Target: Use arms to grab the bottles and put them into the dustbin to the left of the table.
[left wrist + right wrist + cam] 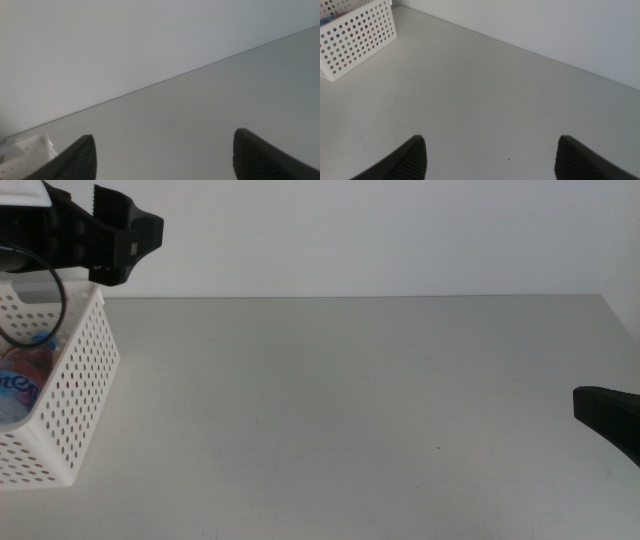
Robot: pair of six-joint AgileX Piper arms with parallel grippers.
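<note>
Start with the bottles: you have none on the tabletop (350, 400) in any of the three views. What you can see of them lies inside the dustbin (75, 395), the white perforated basket at the tabletop's left edge. In the middle view a clear water bottle (15, 392) with a blue label shows over the rim, with something red (35, 360) just behind it that is probably the soda can. The yellow tea bottle cannot be made out; it may be hidden by the basket wall or by the arm above.

Judging by the bare surface, your task looks finished or very nearly so, with nothing left to pick up that these views show.

Your left pincer (125, 240) hangs above the dustbin's far corner, raised well clear of the rim, its black cable looping down over the basket. In the left wrist view its two jaws stand wide apart with only tabletop between them, so it is spread and carrying nothing (162, 155); a corner of the basket sits beside one jaw.

Your right pincer (605, 415) waits high over the right edge of the tabletop, well apart from the dustbin. Its own camera shows the jaws parted and nothing held (490, 157), looking across the surface toward the basket.
</note>
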